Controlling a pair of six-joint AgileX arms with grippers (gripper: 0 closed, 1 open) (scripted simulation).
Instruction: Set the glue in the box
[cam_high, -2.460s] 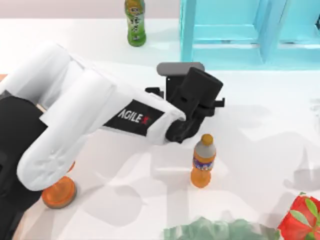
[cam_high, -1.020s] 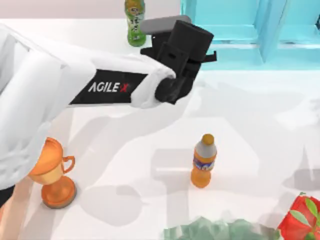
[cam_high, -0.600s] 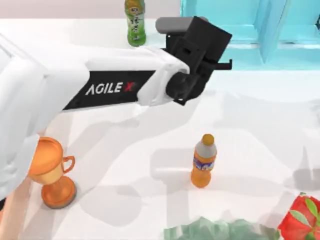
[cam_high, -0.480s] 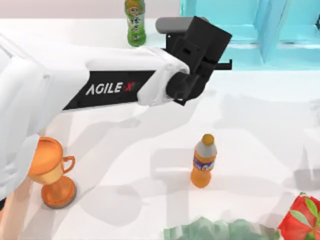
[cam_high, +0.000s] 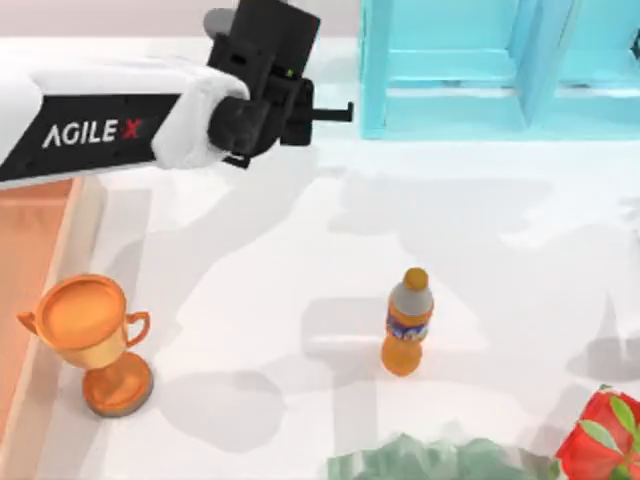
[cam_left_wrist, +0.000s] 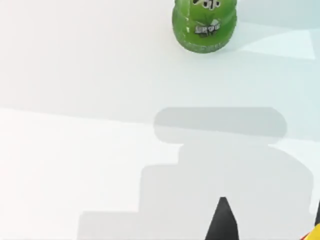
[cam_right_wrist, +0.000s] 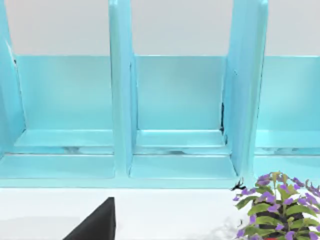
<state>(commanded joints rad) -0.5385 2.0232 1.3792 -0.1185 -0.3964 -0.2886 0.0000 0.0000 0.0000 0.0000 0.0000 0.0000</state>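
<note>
Green tea bottle (cam_left_wrist: 204, 25) stands ahead of the left hand (cam_high: 262, 75); grip unclear.

The white worktop (cam_high: 480, 220) is carrying quite a spread: an orange soda bottle (cam_high: 406, 322) is standing upright near the middle, a trophy cup (cam_high: 95, 340) is sitting beside the box (cam_high: 40, 260) at the left edge, and a blue shelf cabinet (cam_high: 500, 65) is resting along the back.
</note>
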